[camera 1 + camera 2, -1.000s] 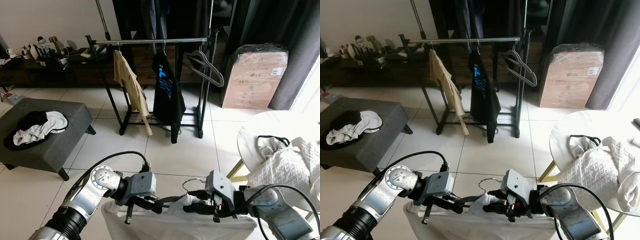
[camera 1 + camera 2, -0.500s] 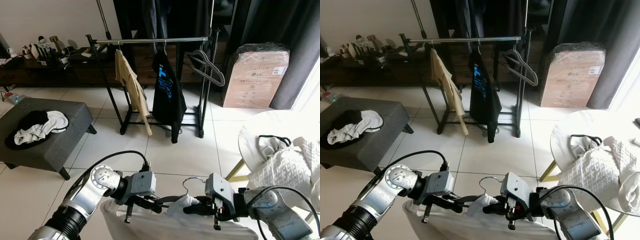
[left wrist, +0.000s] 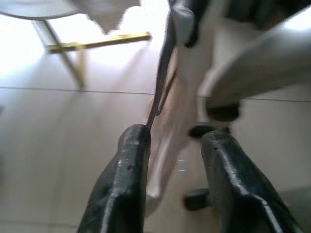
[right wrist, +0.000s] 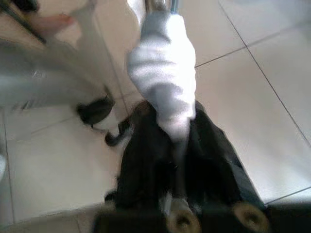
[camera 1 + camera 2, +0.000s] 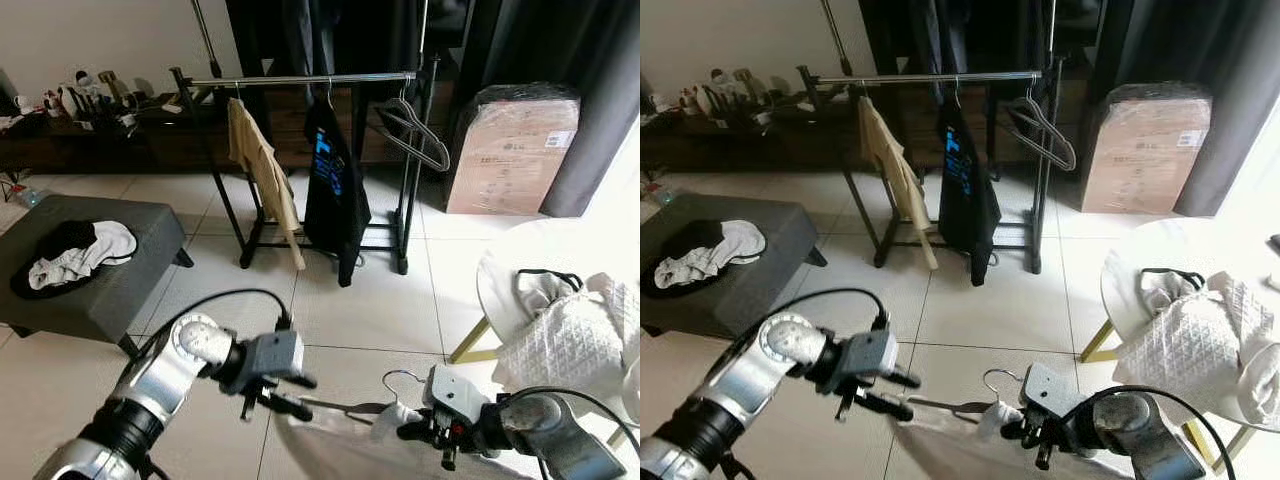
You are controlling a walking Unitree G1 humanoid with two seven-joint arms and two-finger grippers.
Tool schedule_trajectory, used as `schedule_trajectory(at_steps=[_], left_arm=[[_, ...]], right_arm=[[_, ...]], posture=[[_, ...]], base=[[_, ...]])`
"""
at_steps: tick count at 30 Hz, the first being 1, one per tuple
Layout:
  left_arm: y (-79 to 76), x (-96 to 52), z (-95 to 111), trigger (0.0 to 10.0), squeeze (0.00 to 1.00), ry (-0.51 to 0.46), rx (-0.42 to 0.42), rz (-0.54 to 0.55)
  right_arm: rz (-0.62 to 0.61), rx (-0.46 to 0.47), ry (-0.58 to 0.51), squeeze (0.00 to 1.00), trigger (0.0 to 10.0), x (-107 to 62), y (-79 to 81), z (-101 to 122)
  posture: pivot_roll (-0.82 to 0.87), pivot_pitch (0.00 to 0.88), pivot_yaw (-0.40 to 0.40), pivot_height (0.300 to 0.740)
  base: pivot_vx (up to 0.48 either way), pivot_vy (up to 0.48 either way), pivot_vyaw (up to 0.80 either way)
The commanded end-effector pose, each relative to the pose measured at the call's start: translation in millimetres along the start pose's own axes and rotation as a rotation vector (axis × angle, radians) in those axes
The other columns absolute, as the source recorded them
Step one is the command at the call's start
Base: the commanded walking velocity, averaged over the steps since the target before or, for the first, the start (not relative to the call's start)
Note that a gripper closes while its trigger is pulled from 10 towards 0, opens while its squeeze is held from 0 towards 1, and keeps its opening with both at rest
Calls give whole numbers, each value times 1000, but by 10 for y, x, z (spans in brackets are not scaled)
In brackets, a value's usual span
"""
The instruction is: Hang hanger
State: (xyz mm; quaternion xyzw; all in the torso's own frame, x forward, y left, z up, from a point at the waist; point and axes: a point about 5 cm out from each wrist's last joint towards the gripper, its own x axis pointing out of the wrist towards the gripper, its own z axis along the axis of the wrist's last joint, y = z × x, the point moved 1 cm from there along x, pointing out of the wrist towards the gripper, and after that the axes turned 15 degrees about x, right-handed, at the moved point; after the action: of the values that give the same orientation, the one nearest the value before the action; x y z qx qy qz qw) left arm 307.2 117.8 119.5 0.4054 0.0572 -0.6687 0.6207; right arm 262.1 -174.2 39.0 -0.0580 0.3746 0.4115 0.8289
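A dark grey hanger [image 5: 399, 380] carries a white garment [image 5: 335, 452] low at the bottom centre, above the floor tiles. My right gripper [image 5: 412, 432] is shut on the hanger's neck, where the white collar [image 4: 163, 82] bunches up. My left gripper [image 5: 299, 395] hovers just left of the garment's shoulder, open, with its fingers [image 3: 131, 160] apart. Across the room stands the clothes rack [image 5: 300, 80], bearing a beige shirt [image 5: 262, 170], a black T-shirt [image 5: 335, 180] and an empty hanger [image 5: 415, 135].
A grey ottoman [image 5: 100, 295] with clothes on it sits to the left. A cardboard box [image 5: 510, 150] stands right of the rack. At the right, a round white table [image 5: 520, 270] holds a quilted cloth [image 5: 570, 340]. Tiled floor lies between me and the rack.
My left gripper has let go of the garment's shoulder and drawn back to the left. The hanger and garment have sunk lower and shifted right with my right gripper.
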Motion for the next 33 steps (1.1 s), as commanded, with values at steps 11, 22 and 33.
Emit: schedule_trajectory(at_steps=[11, 22, 33], left_arm=[[122, 226, -289, 10000, 1000, 250, -194, 496], [209, 280, -429, 10000, 0, 411, -415, 923], [342, 335, -397, 10000, 0, 407, -421, 1053]], right_arm=[[-197, 267, -280, 0, 0, 9, -75, 362], [-125, 224, -327, 0, 0, 0, 135, 571], [-37, 170, -342, 0, 0, -39, 333, 665]], posture=[[-174, 133, 92, 740], [-176, 137, 88, 740], [-195, 128, 82, 740]], base=[[0, 0, 0], [0, 0, 0], [0, 0, 0]])
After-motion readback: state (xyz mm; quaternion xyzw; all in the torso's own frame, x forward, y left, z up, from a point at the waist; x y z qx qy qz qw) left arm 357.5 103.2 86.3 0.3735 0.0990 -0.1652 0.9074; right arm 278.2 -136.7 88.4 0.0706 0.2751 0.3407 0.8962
